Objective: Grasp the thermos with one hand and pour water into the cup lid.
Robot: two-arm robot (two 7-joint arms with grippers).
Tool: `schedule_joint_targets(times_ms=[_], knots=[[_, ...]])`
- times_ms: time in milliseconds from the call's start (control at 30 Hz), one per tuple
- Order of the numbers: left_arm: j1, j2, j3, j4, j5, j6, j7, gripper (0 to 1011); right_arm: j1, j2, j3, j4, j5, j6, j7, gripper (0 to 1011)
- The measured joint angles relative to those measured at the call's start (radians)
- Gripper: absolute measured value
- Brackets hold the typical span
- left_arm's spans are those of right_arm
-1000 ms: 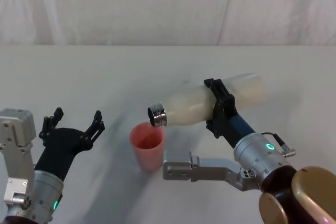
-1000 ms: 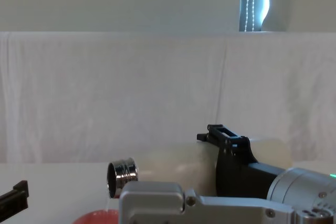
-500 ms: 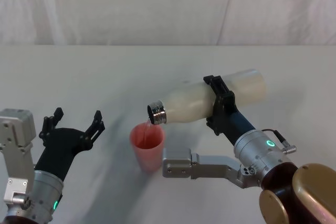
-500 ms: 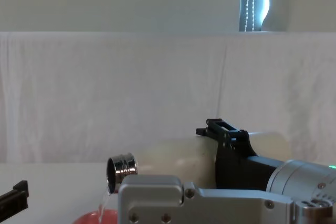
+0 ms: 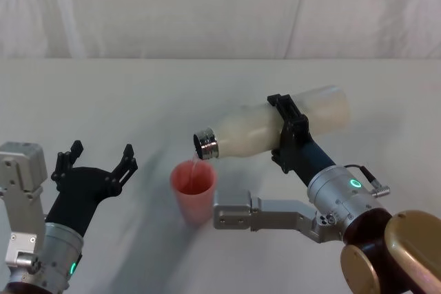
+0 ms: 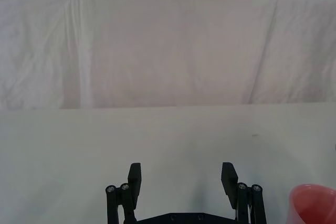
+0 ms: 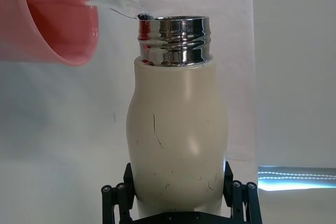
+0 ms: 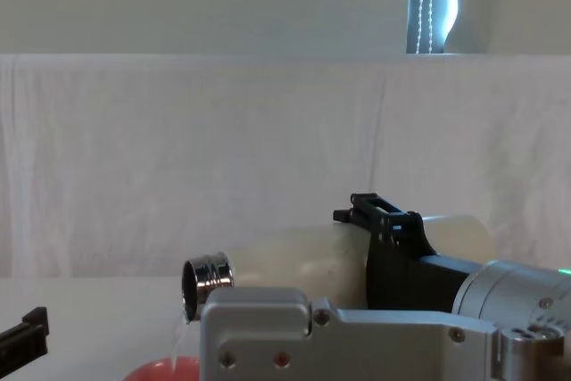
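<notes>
I am looking over a white cloth-covered table [image 5: 138, 94] with a draped white backdrop [image 5: 207, 5] behind it. My right arm [image 5: 331, 194] is reaching forward across the table, and the right gripper [image 5: 289, 135] is clamping the cream-white thermos [image 5: 265, 132] around its body, one black finger showing on each side of it in the right wrist view [image 7: 181, 211]. I am holding the thermos tipped nearly level above the table, base toward the right, its chrome neck [image 5: 204, 145] pointing left and slightly down. A thin stream of water [image 7: 113, 6] is running from the neck's lip into the salmon-red cup lid [image 5: 193, 191], which is standing upright on the table just below and slightly left of the neck. My left gripper [image 5: 93, 166] is hanging well to the left of the cup lid, fingers spread apart, gripping nothing.
</notes>
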Motion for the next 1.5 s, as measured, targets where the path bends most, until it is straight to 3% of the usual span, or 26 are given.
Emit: schedule_joint_targets(times_ms=[1500], knots=[[0.0, 0.0, 0.0, 0.0, 0.0, 0.0, 0.0, 1001, 0.005, 0.002, -0.006, -0.003, -0.011, 0.005, 0.001, 960]])
